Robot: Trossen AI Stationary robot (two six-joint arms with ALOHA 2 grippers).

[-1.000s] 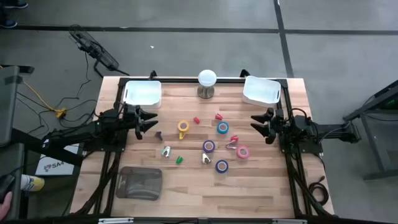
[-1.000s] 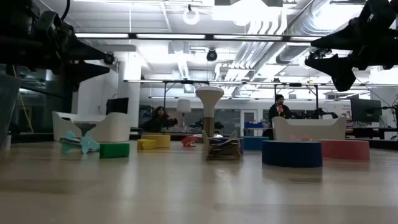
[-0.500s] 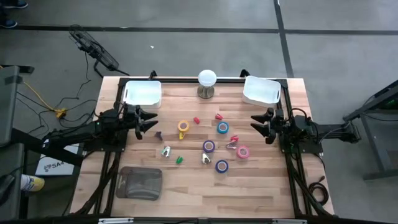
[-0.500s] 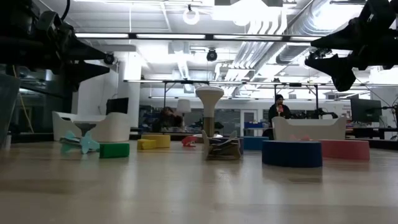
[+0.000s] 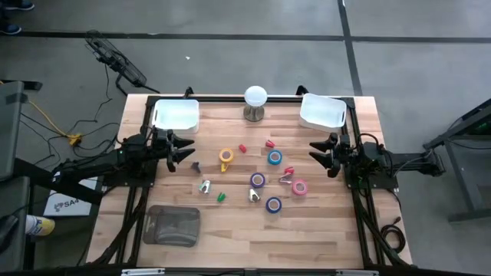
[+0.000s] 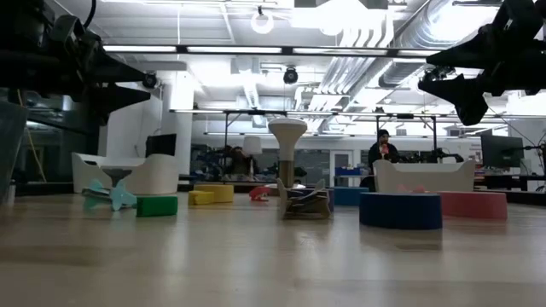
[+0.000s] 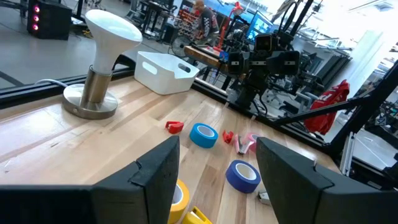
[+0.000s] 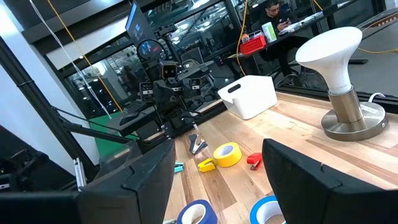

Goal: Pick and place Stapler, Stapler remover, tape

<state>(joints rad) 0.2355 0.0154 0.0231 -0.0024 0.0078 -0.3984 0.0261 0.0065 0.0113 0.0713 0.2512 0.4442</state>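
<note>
Several tape rolls lie flat mid-table: yellow [image 5: 225,156], blue [image 5: 275,158], purple [image 5: 258,180], pink [image 5: 299,187] and another blue [image 5: 273,205]. Small staplers lie among them, red [image 5: 242,148] and green [image 5: 221,197]. Silvery stapler removers [image 5: 205,186] [image 5: 254,195] sit near the rolls. My left gripper [image 5: 182,150] hovers open at the table's left edge, pointing level toward the rolls, and is empty in its wrist view [image 7: 217,186]. My right gripper [image 5: 317,154] hovers open at the right edge, also empty [image 8: 217,186].
Two white bins stand at the far corners, left [image 5: 176,114] and right [image 5: 321,111]. A white-topped lamp [image 5: 255,103] stands at the far edge between them. A grey see-through container [image 5: 173,225] lies near the front left. Bare wood runs along the near edge.
</note>
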